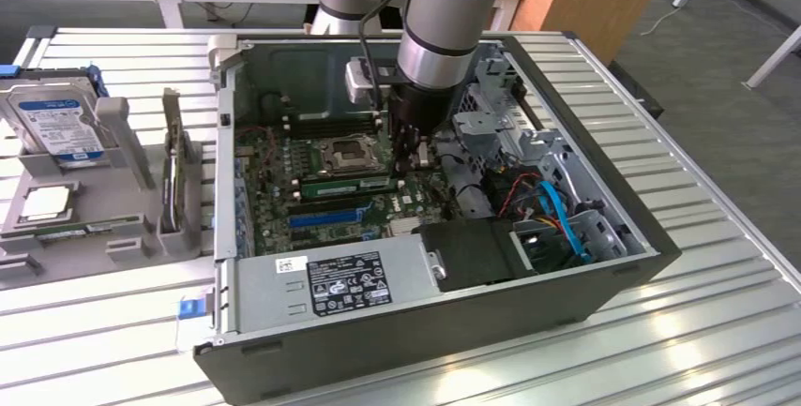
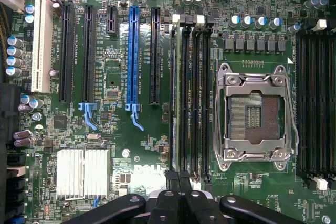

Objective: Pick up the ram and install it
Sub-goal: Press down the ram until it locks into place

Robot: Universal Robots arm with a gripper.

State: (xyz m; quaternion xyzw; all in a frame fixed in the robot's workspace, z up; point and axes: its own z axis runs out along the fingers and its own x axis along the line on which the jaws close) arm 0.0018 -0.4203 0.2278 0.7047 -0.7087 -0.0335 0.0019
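Observation:
The ram [image 2: 177,98] is a thin green stick standing in the memory slot nearest the black expansion slots, beside the other black memory slots [image 2: 198,98]. In the exterior view the ram [image 1: 344,184] shows as a green strip just below the CPU socket. My gripper [image 2: 179,178] is shut, its two black fingertips pressed together right over one end of the ram, with nothing visible between them. In the exterior view the gripper [image 1: 417,155] reaches down into the open computer case [image 1: 601,279], at the ram's end toward the exterior view's right.
The empty CPU socket [image 2: 256,114] lies beside the memory slots, with a blue expansion slot [image 2: 132,56] and a heatsink [image 2: 83,173] on the other side. A power supply [image 1: 344,279] and drive cage [image 1: 501,134] crowd the case. A grey tray [image 1: 119,237] outside holds a hard drive [image 1: 56,125].

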